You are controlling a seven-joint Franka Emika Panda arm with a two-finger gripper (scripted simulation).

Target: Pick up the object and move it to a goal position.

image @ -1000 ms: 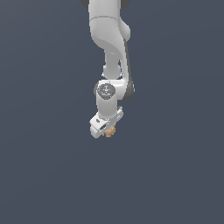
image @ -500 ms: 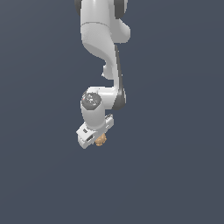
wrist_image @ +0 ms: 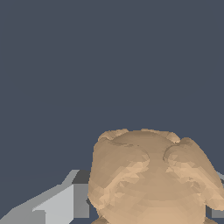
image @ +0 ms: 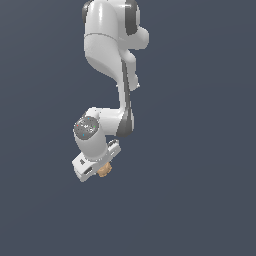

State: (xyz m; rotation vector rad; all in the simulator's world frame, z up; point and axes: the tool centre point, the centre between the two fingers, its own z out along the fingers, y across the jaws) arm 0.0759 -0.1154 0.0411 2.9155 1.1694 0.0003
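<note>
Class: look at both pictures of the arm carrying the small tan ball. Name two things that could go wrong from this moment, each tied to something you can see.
1. The tan ball is lumpy and rounded, as the wrist view shows. The claw may grip only a few bumps, so the ball could slip or roll out.

2. The ball is tiny beside the claw body and mostly hidden under it in the exterior view. A partial slip might go unnoticed until the ball drops.

Open dark-grey space surrounds the gripper (image: 102,169) on every side; only the tan ball (image: 104,171) fills its jaws.
</note>
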